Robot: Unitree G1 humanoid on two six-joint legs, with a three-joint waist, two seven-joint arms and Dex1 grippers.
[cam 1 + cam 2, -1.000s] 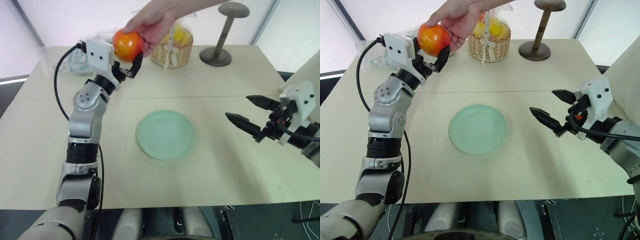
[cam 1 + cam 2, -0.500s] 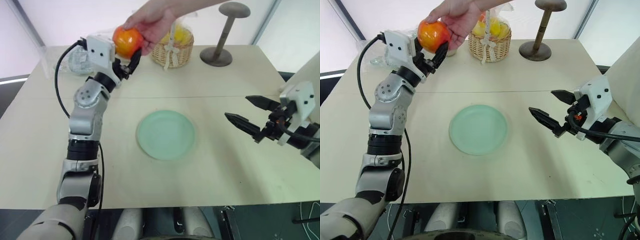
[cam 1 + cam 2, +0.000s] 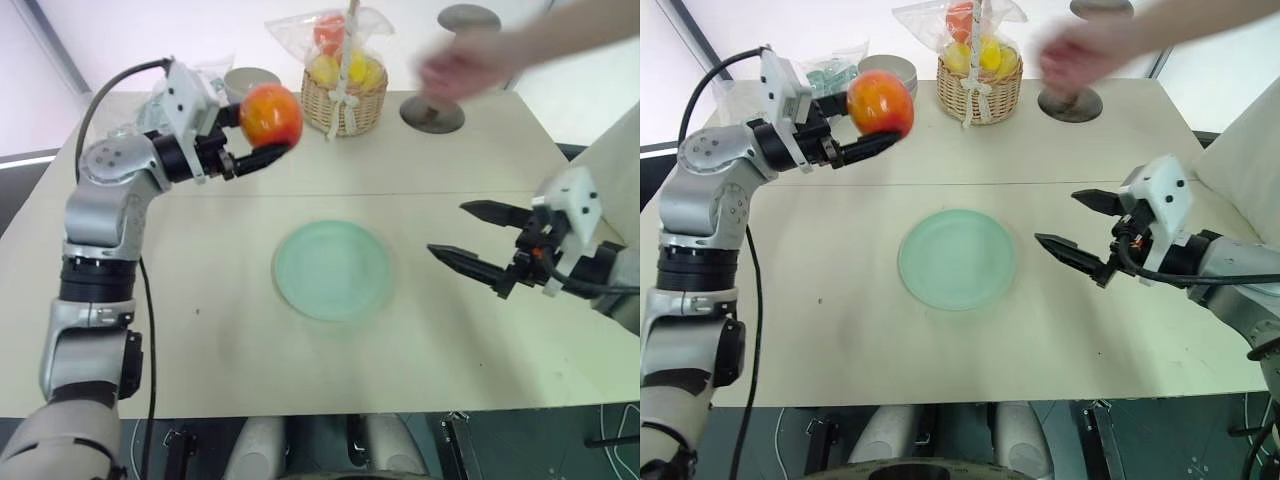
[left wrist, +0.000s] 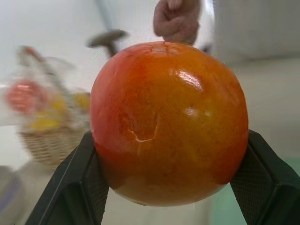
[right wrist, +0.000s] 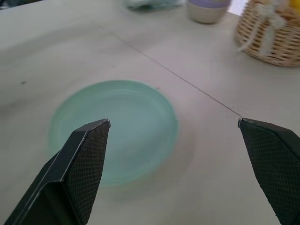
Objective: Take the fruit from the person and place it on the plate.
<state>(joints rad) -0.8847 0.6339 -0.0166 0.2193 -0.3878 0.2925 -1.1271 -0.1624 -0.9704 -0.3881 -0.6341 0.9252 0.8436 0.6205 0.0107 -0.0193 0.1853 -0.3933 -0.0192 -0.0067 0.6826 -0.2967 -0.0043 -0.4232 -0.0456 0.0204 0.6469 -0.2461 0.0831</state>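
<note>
Fruit (image 3: 271, 116), glossy orange-red with yellow patches, is sitting clamped aloft in the left gripper (image 3: 262, 128). Person's hand (image 3: 455, 68) is hovering apart. Pale mint-green plate (image 3: 332, 270) is lying bare.

Two head eyes look down at the same surface (image 3: 200, 340); wrist eyes sit close, one on the plate (image 5: 117, 131).

plate (image 3: 332, 270) mid-table (image 3: 230, 350), basket (image 3: 344, 98) behind it, fruit (image 3: 271, 115) left of basket
</note>
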